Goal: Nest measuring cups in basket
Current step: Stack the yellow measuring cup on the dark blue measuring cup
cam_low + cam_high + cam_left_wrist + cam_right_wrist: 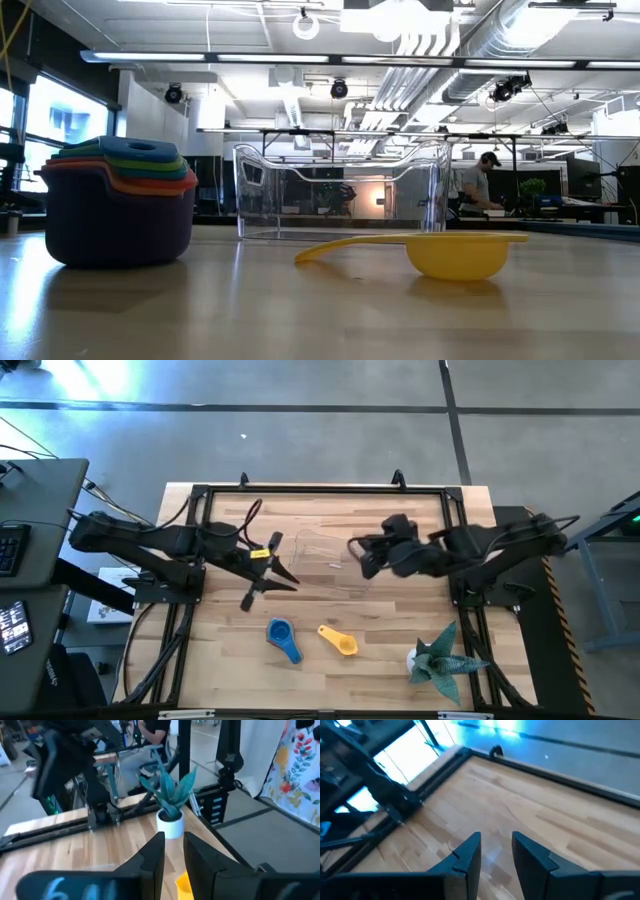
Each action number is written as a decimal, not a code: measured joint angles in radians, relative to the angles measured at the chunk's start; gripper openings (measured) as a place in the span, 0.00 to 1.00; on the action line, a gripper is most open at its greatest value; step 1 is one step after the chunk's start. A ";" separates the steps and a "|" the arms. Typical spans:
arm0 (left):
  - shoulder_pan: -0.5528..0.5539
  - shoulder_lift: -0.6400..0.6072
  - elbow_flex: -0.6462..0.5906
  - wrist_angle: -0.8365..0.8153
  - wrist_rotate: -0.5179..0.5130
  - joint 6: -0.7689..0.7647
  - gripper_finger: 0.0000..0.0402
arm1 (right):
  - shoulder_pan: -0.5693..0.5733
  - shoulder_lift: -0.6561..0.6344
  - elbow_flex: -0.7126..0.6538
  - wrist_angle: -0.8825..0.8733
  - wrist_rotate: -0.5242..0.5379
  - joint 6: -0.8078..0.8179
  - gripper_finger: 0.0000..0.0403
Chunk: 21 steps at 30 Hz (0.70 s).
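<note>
The measuring cups look like thin hard plastic: light, stiff, smooth enough to slide on the wood, and not fragile. A yellow cup [340, 641] lies alone near the front of the table [230, 660], its bowl facing up and its long flat handle pointing away; the handle, or the bowl's rim, seems the surest place to pinch. Just beside it sits a stack of cups [283, 639] with blue on top; in the low view this stack [118, 202] shows a purple cup outermost with red, orange, green and blue inside. Lifting it by the outer wall would likely carry the lot.

The basket [330, 562] stands mid-table between the arms, clear, rigid and empty as far as the low view shows; it would probably skid if nudged.

The left gripper [268, 578] hangs left of the basket, fingers a narrow gap apart, holding nothing. The right gripper [362, 557] hangs at the basket's right edge, likewise slightly parted and empty.

The table is pale planked wood in a black frame, with a potted plant at its front right. Beyond lies an open workshop; a person [486, 180] sits far back.
</note>
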 joint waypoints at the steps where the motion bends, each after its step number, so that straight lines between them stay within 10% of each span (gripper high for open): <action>1: 0.000 0.010 0.000 0.019 0.000 0.002 0.15 | -0.005 -0.012 0.000 0.013 0.000 -0.023 0.25; 21: -0.030 0.313 0.031 0.303 -0.017 -0.082 0.25 | -0.116 -0.102 0.000 -0.068 -0.033 -0.220 0.25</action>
